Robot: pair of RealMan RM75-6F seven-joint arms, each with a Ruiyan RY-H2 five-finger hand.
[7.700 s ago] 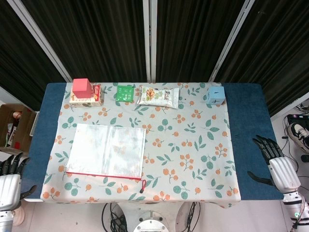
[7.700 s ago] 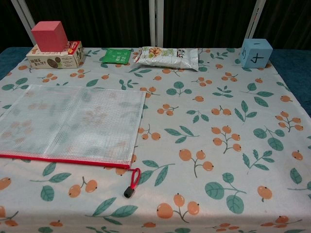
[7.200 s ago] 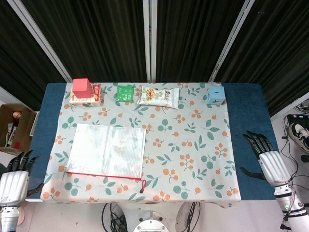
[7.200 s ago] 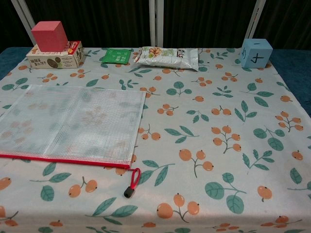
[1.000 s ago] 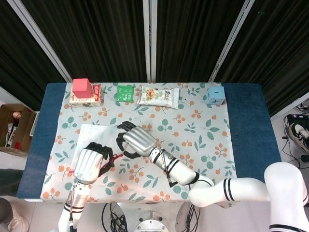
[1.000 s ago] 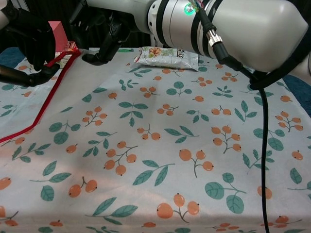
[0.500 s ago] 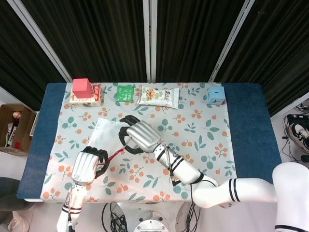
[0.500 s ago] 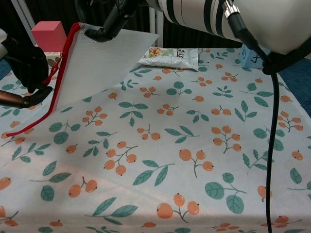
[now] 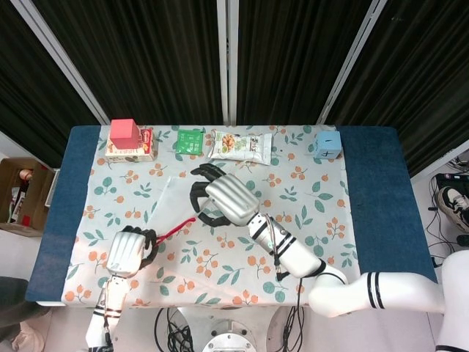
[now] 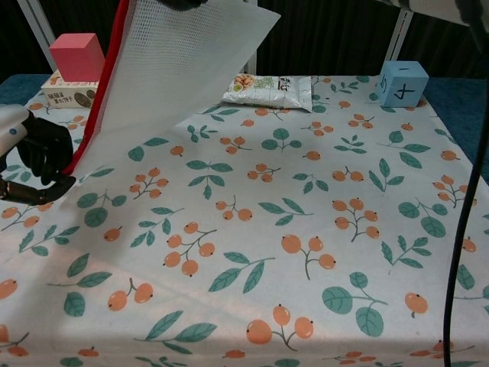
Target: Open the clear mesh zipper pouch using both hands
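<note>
Between both hands' fingers (image 9: 152,242) — pouch (image 10: 164,73), lifted.

Lab: black curtains (image 9: 146,51), cables (image 9: 447,213).

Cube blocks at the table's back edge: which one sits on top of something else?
The pink cube, at the back left. It rests on a printed snack box, while the light blue cube at the back right sits directly on the floral tablecloth.
</note>
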